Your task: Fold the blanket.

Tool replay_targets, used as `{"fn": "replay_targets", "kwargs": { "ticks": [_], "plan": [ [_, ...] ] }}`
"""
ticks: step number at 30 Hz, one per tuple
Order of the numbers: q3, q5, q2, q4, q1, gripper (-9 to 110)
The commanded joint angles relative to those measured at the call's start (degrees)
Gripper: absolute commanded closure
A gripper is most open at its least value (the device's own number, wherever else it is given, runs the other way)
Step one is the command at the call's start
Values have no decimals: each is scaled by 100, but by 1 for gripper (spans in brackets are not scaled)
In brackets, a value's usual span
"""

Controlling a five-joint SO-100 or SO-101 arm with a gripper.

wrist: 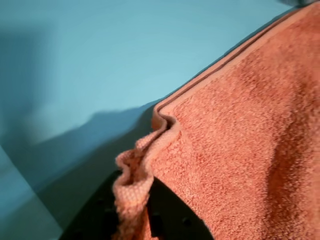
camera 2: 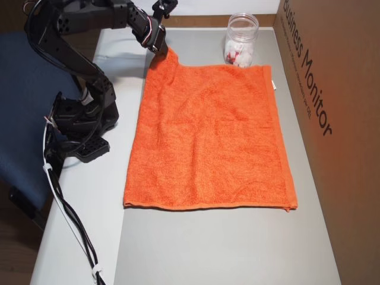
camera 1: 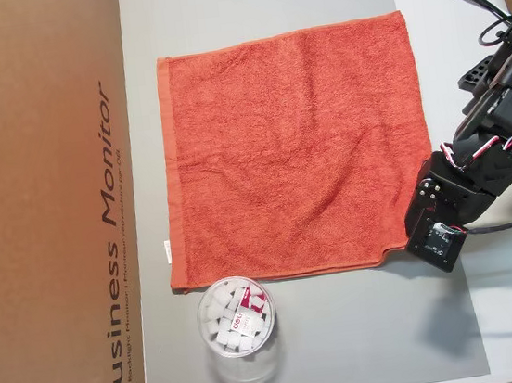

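Your end effector (camera 2: 161, 50) is pinching one corner of the blanket (camera 1: 293, 150), bunched cloth sitting between the jaws in the wrist view. The rest is lying flat on the grey worktop (camera 1: 348, 330), beside a clear jar (camera 1: 238, 329).

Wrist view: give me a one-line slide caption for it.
Gripper pinching a bunched corner of the orange blanket, lifting it slightly off the grey mat.
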Motion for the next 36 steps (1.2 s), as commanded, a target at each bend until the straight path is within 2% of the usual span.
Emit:
{"fn": "replay_targets", "kwargs": {
  "ticks": [1,14,36],
  "plan": [
    [-70,-35,396,-35,35,102],
    [-70,-35,1529,-26,237,102],
    [-202,-44,1723,-44,2742,102]
  ]
}}
